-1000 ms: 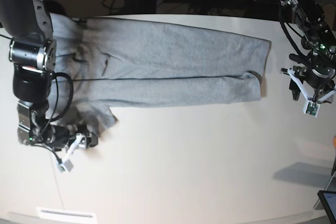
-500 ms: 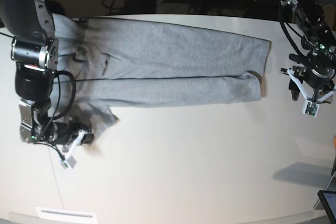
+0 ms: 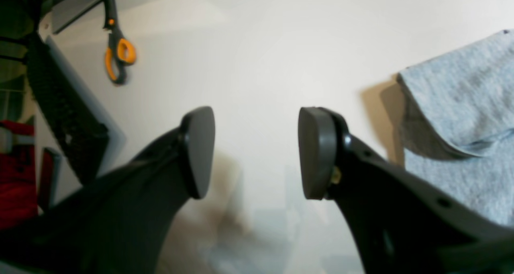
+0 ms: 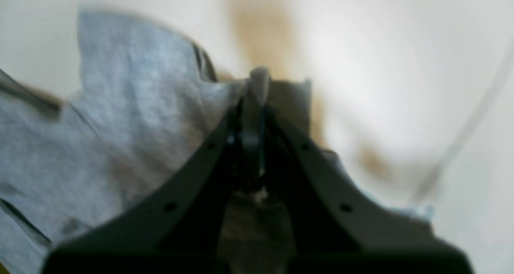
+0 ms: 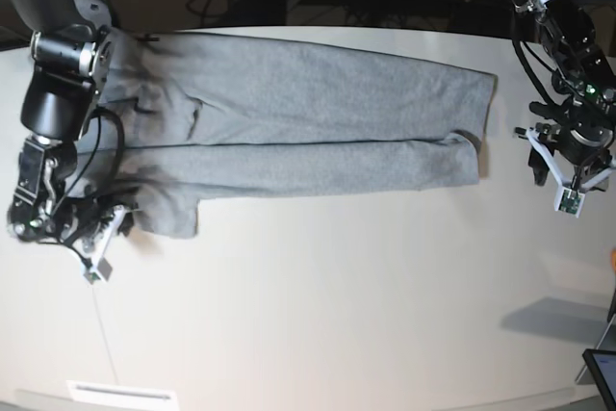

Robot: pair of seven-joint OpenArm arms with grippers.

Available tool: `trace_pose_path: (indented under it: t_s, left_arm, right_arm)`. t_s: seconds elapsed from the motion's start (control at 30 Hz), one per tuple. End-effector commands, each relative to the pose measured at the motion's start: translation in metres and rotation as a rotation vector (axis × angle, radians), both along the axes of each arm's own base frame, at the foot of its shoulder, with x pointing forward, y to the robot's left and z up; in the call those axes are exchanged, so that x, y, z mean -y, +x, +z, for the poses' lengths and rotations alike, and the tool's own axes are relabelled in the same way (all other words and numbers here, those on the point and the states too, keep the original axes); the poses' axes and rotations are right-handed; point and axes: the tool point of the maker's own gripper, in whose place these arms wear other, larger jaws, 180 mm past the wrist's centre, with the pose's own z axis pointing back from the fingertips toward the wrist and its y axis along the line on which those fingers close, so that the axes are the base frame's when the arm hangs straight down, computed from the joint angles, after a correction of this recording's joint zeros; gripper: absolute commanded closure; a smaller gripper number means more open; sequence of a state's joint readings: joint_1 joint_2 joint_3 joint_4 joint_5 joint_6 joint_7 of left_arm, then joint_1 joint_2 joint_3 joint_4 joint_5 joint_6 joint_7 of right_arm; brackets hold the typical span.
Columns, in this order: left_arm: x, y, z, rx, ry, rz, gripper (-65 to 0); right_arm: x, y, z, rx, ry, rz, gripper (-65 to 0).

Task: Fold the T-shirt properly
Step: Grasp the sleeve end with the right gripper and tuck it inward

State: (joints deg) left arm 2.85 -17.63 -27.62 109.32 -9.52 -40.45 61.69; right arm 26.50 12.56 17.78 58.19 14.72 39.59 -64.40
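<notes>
Right tool [image 4: 255,105], wide apart a second ago beside the sleeve, has now clamped tight on a pinch of that sleeve's edge and pulled it toward the bench's far-left corner, so the sleeve fold looks under way. The large heather-grey soft cotton T-shirt [image 5: 308,122] lies flat along the far edge of the pale bench [image 5: 366,315], already doubled lengthwise. Left tool [image 3: 255,151] hangs gaping and empty just beside the hem. Only its wrist view shows orange-handled scissors [image 3: 117,55]; only the right wrist view confirms cloth between the pads.
</notes>
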Motion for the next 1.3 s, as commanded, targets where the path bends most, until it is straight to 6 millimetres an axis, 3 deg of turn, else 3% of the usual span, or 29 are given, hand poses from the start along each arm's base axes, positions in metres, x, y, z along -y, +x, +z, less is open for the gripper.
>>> trace_pose_path:
  t_s: [0.0,0.17,0.37,0.53,0.77,1.0,1.27]
  left_arm:
    - [-0.005,0.01,0.015,0.047,0.012,0.0,-32.4]
    - [-0.01,0.012,0.001,0.02,-0.025,0.022,-32.4]
    - [-0.01,0.019,0.0,0.028,-0.049,0.026,-32.4]
    - [-0.011,0.027,-0.003,0.055,-0.074,0.017,-32.4]
    - [-0.016,0.025,-0.027,0.013,-0.125,0.035,-32.4]
    - [-0.015,0.026,-0.027,0.018,-0.132,0.034,-32.4]
    - [0.019,0.039,-0.036,0.005,-0.133,-0.084,-32.4]
  right_arm:
    - [0.006,0.015,0.025,0.077,-0.005,-0.005,-0.1]
    - [0.025,-0.008,0.032,0.074,-0.085,-0.023,-0.1]
    - [0.032,-0.024,0.045,0.083,-0.169,-0.009,-0.1]
    - [0.027,-0.036,0.052,0.099,-0.206,0.004,-0.1]
    - [0.018,-0.059,0.044,0.092,-0.218,0.019,-0.1]
    - [0.019,-0.08,0.05,0.116,-0.266,0.032,-0.1]
    - [0.017,-0.103,0.054,0.129,-0.307,0.051,-0.1]
